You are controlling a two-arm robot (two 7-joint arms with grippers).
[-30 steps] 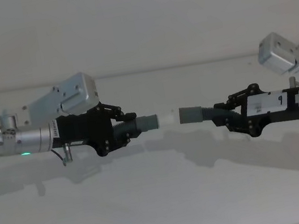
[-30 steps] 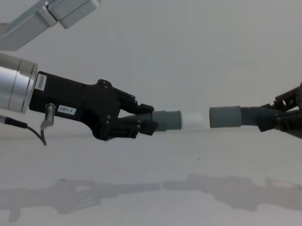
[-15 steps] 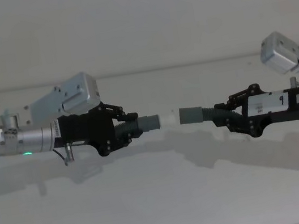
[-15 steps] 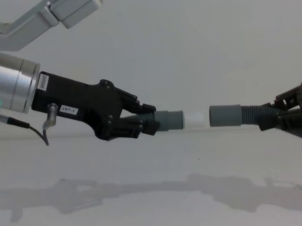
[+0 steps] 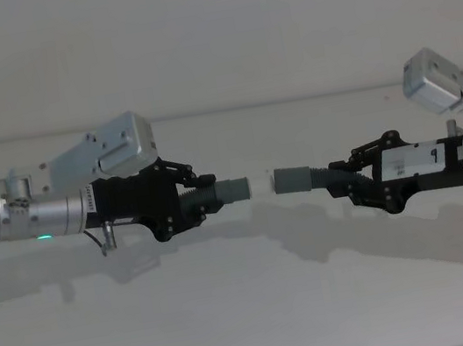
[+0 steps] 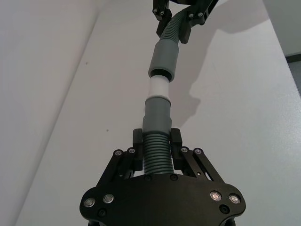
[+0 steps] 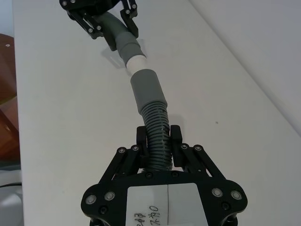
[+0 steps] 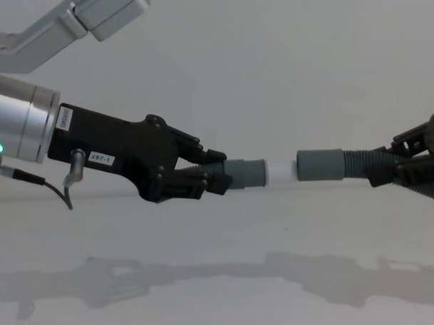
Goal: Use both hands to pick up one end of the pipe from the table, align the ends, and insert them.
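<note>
Both pieces of the pipe hang level above the table (image 5: 255, 311), end to end. My left gripper (image 5: 193, 201) (image 8: 209, 180) (image 6: 156, 137) is shut on the ribbed hose of the shorter piece (image 6: 156, 157). That piece's grey cuff (image 8: 246, 173) and white tip (image 8: 280, 172) point right. My right gripper (image 5: 350, 180) (image 8: 388, 172) (image 7: 159, 134) is shut on the longer piece (image 7: 157, 141), with its cuff (image 8: 320, 165) (image 5: 290, 178) pointing left. The white tip (image 6: 159, 86) reaches the mouth of the right cuff (image 6: 164, 59); I cannot tell how far it sits inside.
Silver arm links stand behind the grippers at the left (image 5: 103, 150) and at the right (image 5: 448, 83). A pale wall rises behind the table. A brown surface (image 7: 7, 94) lies beyond the table's edge in the right wrist view.
The gap between the two ends has closed. The right cuff moved left and the left gripper edged right, so the white tip now meets the cuff's mouth.
</note>
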